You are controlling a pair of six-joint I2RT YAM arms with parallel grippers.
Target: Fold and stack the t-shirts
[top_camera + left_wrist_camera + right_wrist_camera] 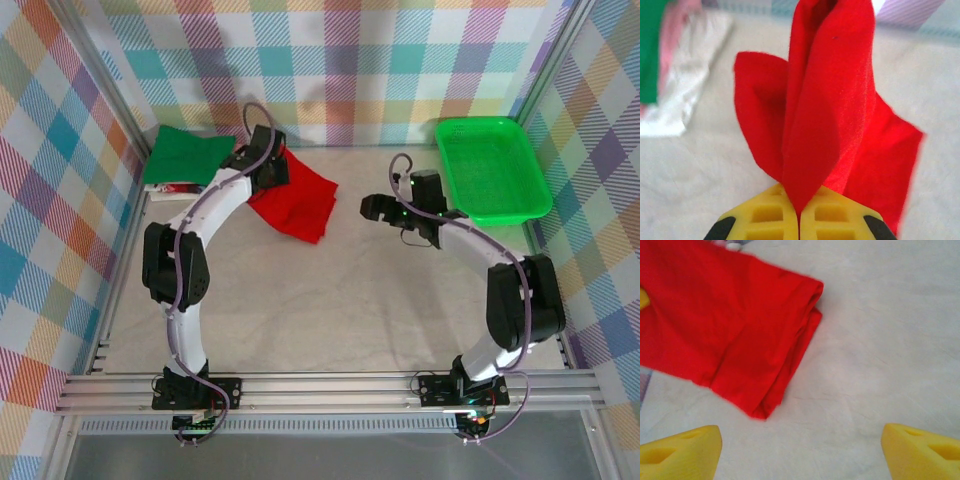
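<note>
Basket point(490, 165) overhead, whitish shirts point(687, 95) wrist-side

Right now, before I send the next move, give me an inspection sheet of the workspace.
Surface: pale table, no spills seen.
Job's things: red t-shirt partly folded, one end lifted; dark green t-shirt lies folded on whitish and pink cloth at the far left.
Clutter: green mesh basket at the far right.
Pincers: left pincer shut on the red t-shirt; right pincer open, holding nothing, over the table beside the shirt.
Cables: purple cables run along both arms; no snag seen.
Surroundings: plaid walls, metal rail at the near edge.
</note>
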